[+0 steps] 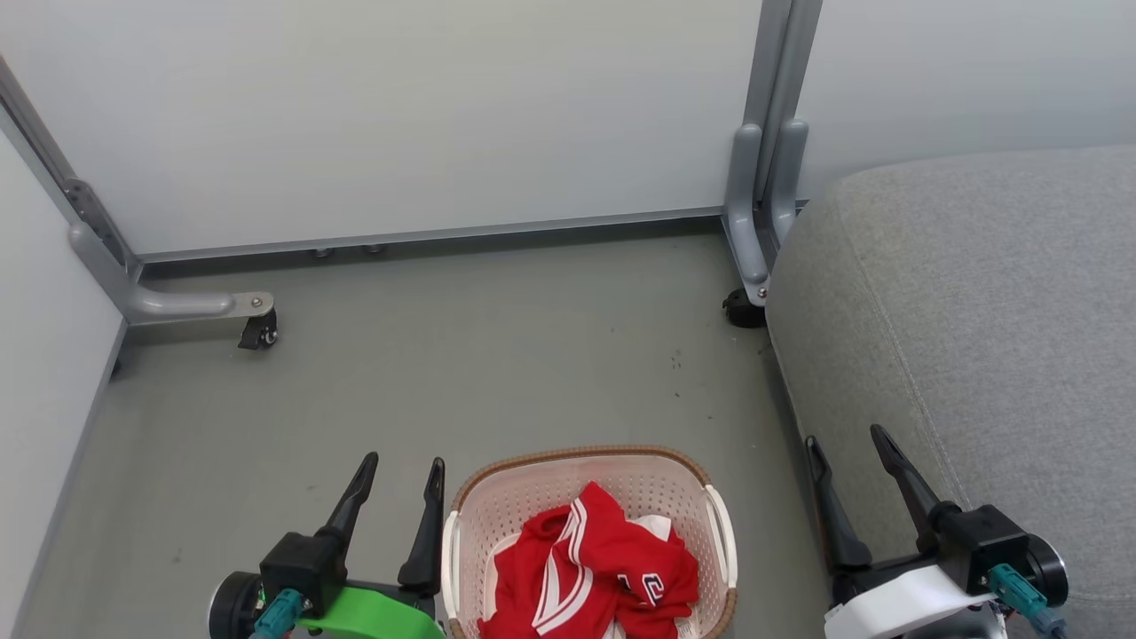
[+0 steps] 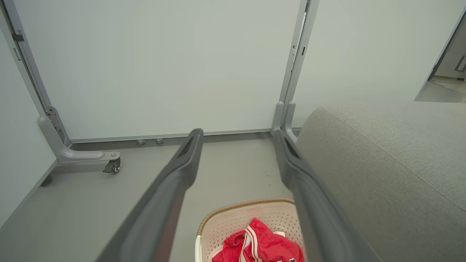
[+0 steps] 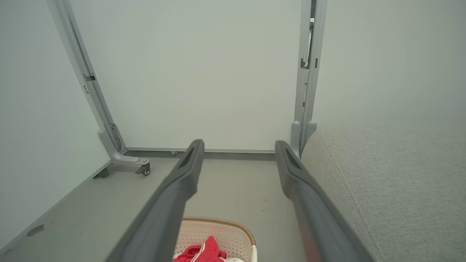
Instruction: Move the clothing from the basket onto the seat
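1. Your left gripper sits at the lower left of the head view, just beside the left side of the basket. Its two dark fingers are spread wide with nothing between them.
2. Your right gripper sits at the lower right, over the near edge of the seat. Its fingers are spread just as wide and are also empty.
3. The basket stands on the grey floor between your two grippers, at the bottom edge of the head view. You can see its brown woven-look rim, its cream perforated wall and a white handle on each side.
4. The clothing lies crumpled inside the basket. It is a red jersey with white stripes, and a navy-and-white letter mark shows on a fold towards the right.
5. The seat, a large grey woven cushion with a stitched seam, lies to the right of the basket. A strip of floor shows between them.
6. In the left wrist view, your left fingers frame the basket's far rim and the red fabric.
7. In the right wrist view, the basket and a tip of the clothing sit at the bottom between the fingers, with the seat to the right.
8. Beyond the floor stand white partition panels on grey frames. One caster is at the left.
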Robot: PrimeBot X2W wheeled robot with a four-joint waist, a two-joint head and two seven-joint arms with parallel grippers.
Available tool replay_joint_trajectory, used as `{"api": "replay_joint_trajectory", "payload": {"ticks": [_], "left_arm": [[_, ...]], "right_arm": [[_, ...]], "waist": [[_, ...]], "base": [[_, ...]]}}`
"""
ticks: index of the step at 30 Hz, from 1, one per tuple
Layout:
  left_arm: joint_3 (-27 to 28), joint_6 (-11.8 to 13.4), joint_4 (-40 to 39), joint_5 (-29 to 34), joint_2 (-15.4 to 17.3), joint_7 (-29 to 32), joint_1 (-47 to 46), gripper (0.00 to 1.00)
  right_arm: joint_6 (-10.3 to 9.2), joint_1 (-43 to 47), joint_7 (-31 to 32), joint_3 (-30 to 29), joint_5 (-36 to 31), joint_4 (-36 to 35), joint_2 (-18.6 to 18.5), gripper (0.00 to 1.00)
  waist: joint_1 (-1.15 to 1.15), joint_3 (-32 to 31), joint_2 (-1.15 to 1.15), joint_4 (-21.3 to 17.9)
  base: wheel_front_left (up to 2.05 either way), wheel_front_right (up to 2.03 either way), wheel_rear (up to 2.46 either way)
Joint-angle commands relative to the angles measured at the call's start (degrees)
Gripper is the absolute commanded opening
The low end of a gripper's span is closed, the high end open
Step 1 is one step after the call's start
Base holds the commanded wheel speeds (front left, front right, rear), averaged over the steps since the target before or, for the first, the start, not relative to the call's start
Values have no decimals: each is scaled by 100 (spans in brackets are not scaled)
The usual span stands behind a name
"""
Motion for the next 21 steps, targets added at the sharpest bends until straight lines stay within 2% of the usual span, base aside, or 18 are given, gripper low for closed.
{"api": "replay_joint_trajectory", "payload": {"ticks": [1,8,16,21], "left_arm": [[-27,-16,24,-18,33,-21,44,100],[-184,-16,126,27,32,-21,-164,100],[-439,-16,150,58,110,-21,-952,100],[-708,-16,288,80,280,-20,-1662,100]], "right_arm": [[3,29,-18,-14,-53,18,-27,100],[3,-89,-18,-112,-114,-25,-26,100],[2,-765,-18,-274,-212,-250,-24,100],[2,-1306,-18,-371,-312,-416,-25,100]], "waist": [[0,73,0,0],[0,554,0,-3],[0,1953,0,-10],[0,2915,0,-39]], "base": [[0,0,0],[0,0,0],[0,0,0],[0,0,0]]}}
